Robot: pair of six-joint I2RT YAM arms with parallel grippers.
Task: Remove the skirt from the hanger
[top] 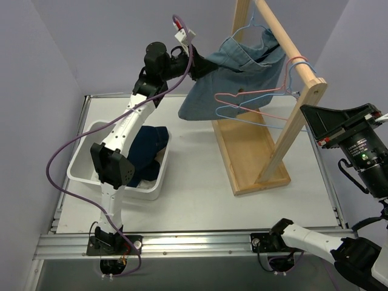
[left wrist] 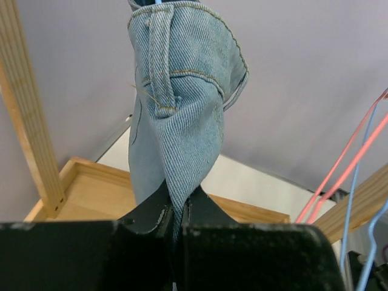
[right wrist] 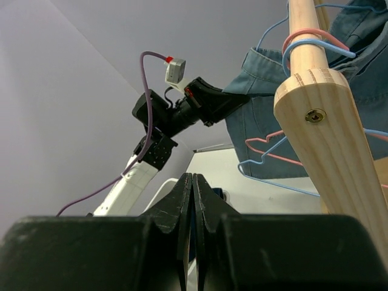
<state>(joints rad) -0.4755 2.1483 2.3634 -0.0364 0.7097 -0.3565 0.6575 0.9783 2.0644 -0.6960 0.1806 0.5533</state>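
Fingers (left wrist: 151, 215) of the left gripper (left wrist: 177, 219) are closed on the light-blue skirt (left wrist: 182, 91).
Its hanger (top: 248, 27) lies up-right of them, upper middle of frame; right gripper (right wrist: 192, 185) closed, empty.

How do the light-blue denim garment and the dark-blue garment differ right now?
The light-blue denim garment hangs from the wooden rail; the dark-blue garment lies crumpled in the white bin. The left gripper pinches the light-blue one; no gripper touches the dark-blue one. Both are blue cloth.
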